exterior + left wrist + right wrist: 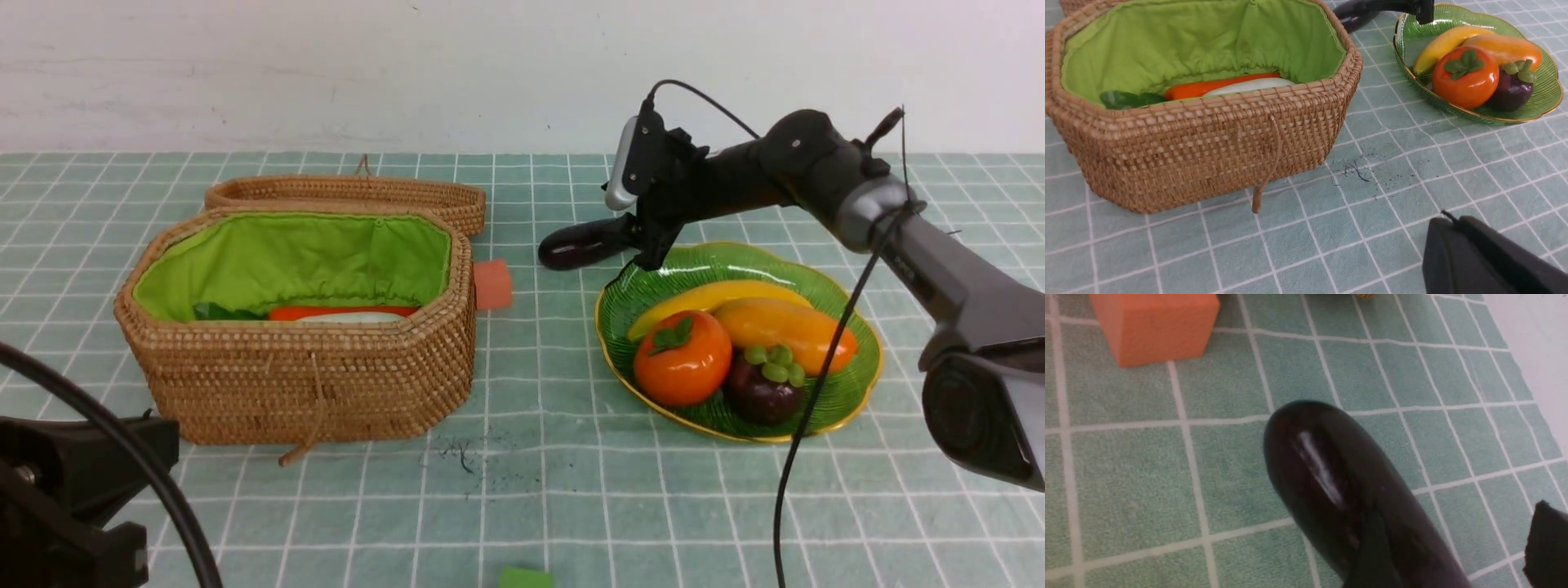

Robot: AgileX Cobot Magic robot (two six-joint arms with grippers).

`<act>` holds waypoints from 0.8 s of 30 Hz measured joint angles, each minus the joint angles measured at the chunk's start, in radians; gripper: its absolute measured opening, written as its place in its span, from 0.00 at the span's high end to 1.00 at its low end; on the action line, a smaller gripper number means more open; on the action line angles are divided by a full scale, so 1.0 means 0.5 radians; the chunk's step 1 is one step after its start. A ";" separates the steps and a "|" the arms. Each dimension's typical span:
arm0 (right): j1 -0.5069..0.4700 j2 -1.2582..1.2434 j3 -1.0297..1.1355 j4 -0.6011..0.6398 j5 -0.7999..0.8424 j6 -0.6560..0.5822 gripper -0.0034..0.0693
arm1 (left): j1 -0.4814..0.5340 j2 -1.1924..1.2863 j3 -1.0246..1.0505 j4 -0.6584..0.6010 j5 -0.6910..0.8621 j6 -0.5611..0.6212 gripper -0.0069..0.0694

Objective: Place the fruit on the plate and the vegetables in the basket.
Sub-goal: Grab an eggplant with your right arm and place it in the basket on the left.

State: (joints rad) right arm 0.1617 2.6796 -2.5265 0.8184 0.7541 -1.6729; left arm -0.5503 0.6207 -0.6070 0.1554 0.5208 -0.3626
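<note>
Eggplant [1331, 486] cut off, radish [351, 318] half hidden

Orange block [493, 284], green block [526, 578], teal checked tablecloth [571, 490]

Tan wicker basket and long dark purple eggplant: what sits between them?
One small orange block, close beside the basket wall, seen in the front view.

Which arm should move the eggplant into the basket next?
Right, probably. The right gripper hangs at the eggplant behind the plate, jaws apart; the left gripper sits shut on the near side of the basket, farther from it.
</note>
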 joint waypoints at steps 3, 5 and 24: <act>0.000 0.015 0.000 0.005 -0.016 0.000 0.29 | 0.000 0.000 0.000 0.000 0.003 0.000 0.93; 0.002 0.026 0.000 0.007 -0.020 0.000 0.29 | 0.000 0.000 0.000 -0.004 0.006 0.000 0.93; 0.039 0.053 0.000 0.022 -0.057 0.000 0.29 | 0.000 0.000 0.000 -0.045 0.008 0.000 0.93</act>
State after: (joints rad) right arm 0.1809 2.7060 -2.5265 0.8293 0.7257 -1.6729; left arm -0.5503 0.6207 -0.6070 0.1330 0.5249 -0.3626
